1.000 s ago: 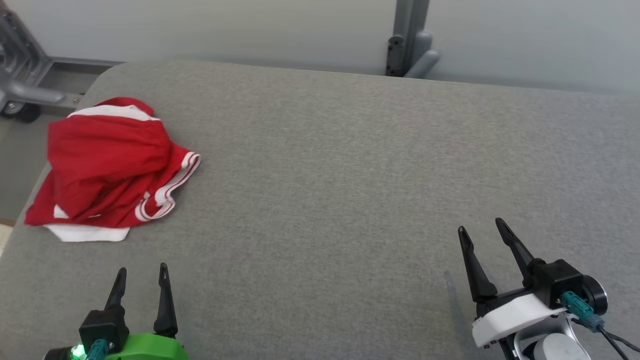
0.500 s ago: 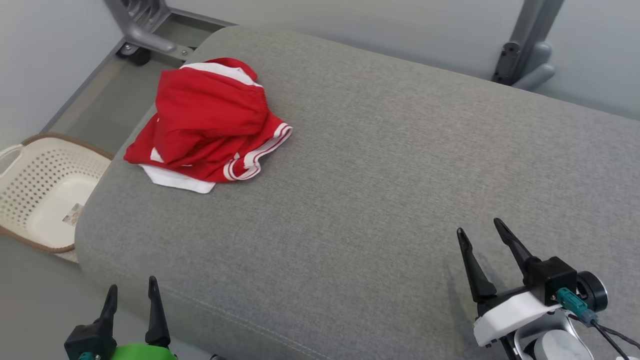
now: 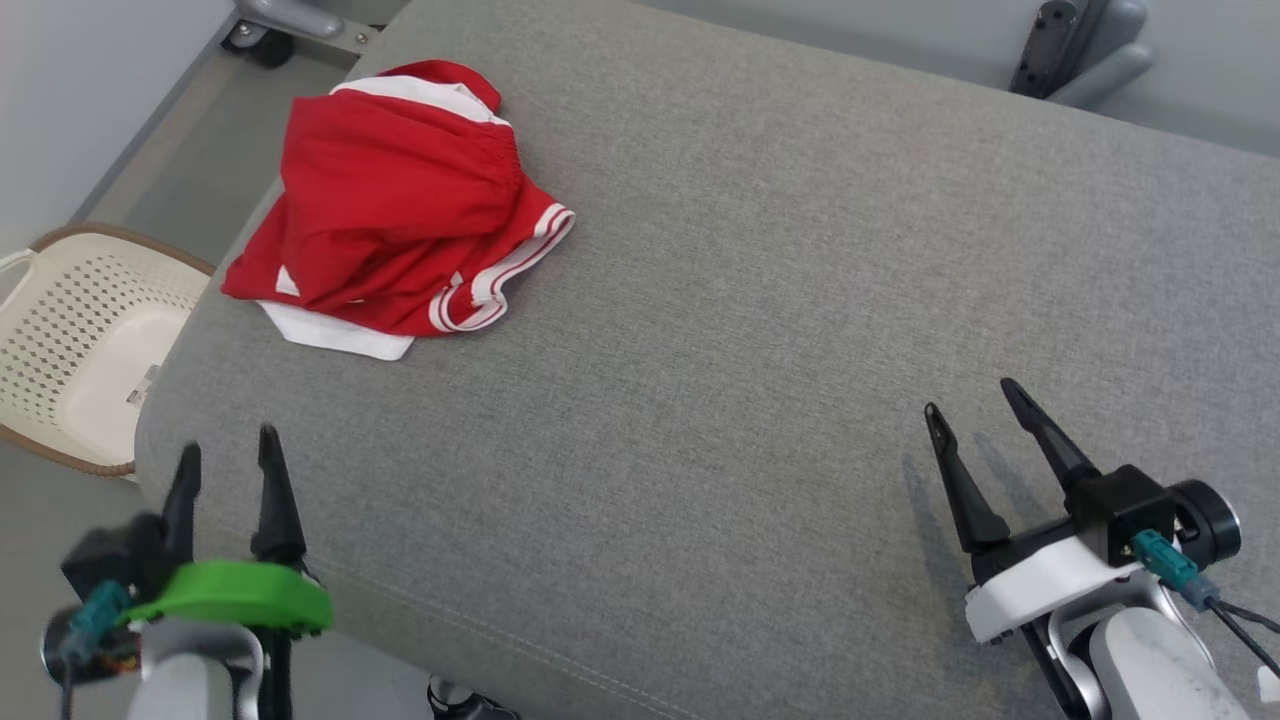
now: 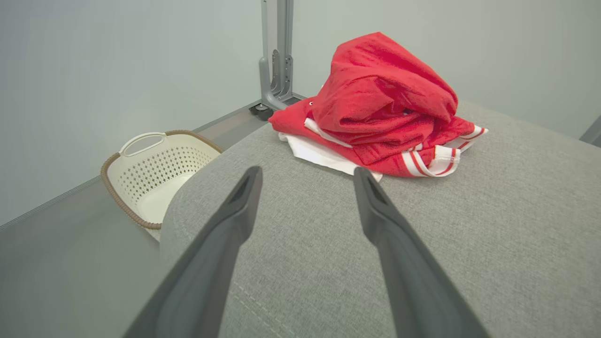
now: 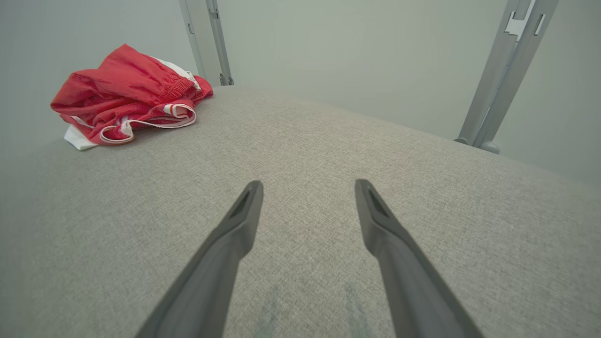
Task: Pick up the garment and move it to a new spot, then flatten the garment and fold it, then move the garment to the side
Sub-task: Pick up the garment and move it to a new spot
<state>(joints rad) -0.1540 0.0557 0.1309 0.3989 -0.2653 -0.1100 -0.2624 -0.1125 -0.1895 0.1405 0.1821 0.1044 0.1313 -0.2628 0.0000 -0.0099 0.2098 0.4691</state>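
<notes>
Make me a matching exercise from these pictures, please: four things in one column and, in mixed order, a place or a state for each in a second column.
Column one
1. garment
2. basket
3. left gripper
4. right gripper

Column two
A. open, on a white mount
B. on the floor beside the grey cushion
C. crumpled near the cushion's far left corner
D. open, on a green mount

Pairs: 1-C, 2-B, 3-D, 4-A
</notes>
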